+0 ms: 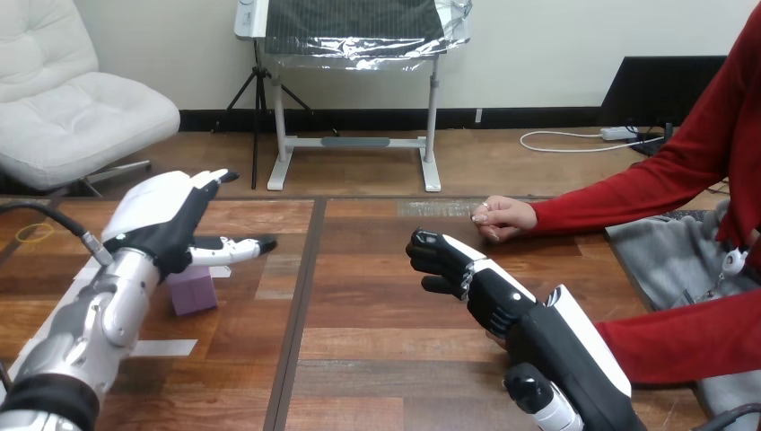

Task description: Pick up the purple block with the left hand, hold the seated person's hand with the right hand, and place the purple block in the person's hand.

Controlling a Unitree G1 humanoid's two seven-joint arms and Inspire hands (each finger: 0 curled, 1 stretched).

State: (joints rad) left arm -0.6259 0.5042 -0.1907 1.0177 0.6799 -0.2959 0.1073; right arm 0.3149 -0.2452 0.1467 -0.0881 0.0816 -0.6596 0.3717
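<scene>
The purple block (194, 290) stands on the wooden table (386, 359) at the left. My left hand (167, 226) hovers just above and in front of it, open, fingers stretched forward and thumb out to the right, touching nothing. My right hand (453, 265) is at mid-table, open with relaxed fingers pointing up-left, nothing in it. The person's hand (504, 218) rests loosely closed on the table just beyond my right hand's fingers, a small gap between them. A second red-sleeved arm reaches in lower right; its hand (493, 339) is mostly hidden under my right forearm.
A strip of white tape (167, 347) lies near the block at front left. A yellow ring (34, 233) sits at the far left edge. Grey cloth (664, 260) covers the person's lap, beyond the table's right edge. A dark seam (301, 305) runs down the tabletop.
</scene>
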